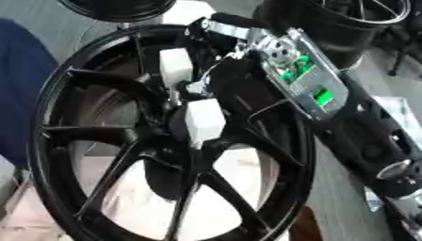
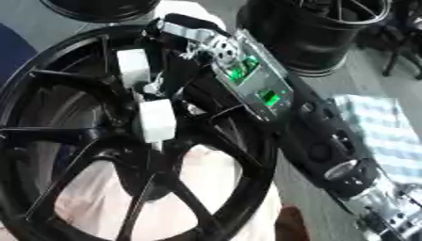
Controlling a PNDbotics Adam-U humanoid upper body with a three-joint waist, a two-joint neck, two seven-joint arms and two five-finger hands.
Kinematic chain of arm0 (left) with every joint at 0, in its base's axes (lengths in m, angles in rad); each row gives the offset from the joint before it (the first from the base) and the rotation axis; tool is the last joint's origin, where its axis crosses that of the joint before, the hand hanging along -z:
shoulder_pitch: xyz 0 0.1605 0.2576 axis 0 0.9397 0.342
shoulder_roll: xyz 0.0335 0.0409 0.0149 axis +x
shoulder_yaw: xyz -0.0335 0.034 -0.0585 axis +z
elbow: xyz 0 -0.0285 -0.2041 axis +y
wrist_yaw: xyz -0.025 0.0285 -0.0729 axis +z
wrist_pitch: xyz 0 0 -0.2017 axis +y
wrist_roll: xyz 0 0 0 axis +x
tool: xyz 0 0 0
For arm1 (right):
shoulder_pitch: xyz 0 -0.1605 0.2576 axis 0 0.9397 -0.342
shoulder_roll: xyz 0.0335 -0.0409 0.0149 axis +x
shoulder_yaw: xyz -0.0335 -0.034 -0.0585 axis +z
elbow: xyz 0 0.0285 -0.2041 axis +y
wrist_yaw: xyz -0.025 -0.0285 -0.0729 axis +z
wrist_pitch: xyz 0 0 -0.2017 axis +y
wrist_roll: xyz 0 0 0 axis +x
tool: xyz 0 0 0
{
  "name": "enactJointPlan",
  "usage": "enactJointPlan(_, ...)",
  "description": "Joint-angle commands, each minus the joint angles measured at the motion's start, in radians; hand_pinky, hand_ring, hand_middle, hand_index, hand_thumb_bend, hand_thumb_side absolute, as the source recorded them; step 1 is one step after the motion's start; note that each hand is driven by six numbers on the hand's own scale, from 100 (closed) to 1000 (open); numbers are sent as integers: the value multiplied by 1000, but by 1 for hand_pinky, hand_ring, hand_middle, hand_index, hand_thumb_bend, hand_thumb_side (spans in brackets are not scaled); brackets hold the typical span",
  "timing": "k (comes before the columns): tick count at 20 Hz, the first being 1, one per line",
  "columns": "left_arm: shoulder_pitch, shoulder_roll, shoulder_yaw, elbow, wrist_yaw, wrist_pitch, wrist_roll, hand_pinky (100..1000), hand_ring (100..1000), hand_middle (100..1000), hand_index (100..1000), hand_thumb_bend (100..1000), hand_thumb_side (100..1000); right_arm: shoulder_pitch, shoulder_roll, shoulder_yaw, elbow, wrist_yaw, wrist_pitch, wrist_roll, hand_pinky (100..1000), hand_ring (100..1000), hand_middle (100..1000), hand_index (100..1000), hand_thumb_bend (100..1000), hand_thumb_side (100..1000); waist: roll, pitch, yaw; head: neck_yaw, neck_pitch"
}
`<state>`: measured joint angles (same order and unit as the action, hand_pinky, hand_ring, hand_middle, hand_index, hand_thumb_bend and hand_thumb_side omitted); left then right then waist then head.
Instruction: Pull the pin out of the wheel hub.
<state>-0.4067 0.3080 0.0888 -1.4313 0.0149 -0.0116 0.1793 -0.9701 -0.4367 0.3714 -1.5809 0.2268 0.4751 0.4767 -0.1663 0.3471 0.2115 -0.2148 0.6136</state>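
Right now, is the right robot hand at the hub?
Yes, the right robot hand reaches to the hub of the wheel, its white-tipped fingers there.

No readable text, numbers or brand marks anywhere. The black wheel hub (image 1: 165, 155) carries no legible lettering on spokes or rim. The green-lit board on the robot's right hand (image 1: 272, 61) shows glowing patches only, no characters to make out. White pads on the fingertips (image 1: 204, 120) are blank.

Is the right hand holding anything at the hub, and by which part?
Cannot be told: right hand reaches the wheel hub, white-tipped fingers there; no pin distinguishable.
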Motion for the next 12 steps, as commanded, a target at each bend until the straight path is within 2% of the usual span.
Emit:
enactJointPlan(1, -14, 13, -4, -18, -4, -2, -5, 589, 575, 534, 689, 100, 856, -12, -18, -23, -22, -56, 49, -35, 589, 666, 311, 457, 371, 100, 9, -21, -1, -8, -4)
enactJointPlan(2, -14, 12, -4, -17, -4, -2, -5, 589, 575, 534, 689, 100, 856, -11, -20, -25, -29, -72, 63, -49, 589, 666, 311, 457, 371, 100, 9, -21, -1, -8, -4)
enactJointPlan(4, -13, 12, -3, -16, -5, -1, -5, 589, 575, 534, 689, 100, 856, -12, -25, -33, -41, -107, 89, -76, 567, 630, 252, 393, 396, 100, 10, -23, -3, -10, -2)
enactJointPlan(7, -11, 11, -3, -14, -5, 0, -5, 589, 576, 534, 689, 100, 856, -21, -30, -58, -64, -156, 130, -120, 551, 613, 228, 366, 401, 100, 12, -27, -5, -14, 1)
enactJointPlan(12, -6, 10, -1, -10, -7, 2, -5, 589, 577, 535, 689, 100, 858, -48, -63, -128, -107, -238, 169, -187, 540, 609, 218, 351, 398, 100, 14, -35, -12, -15, 9)
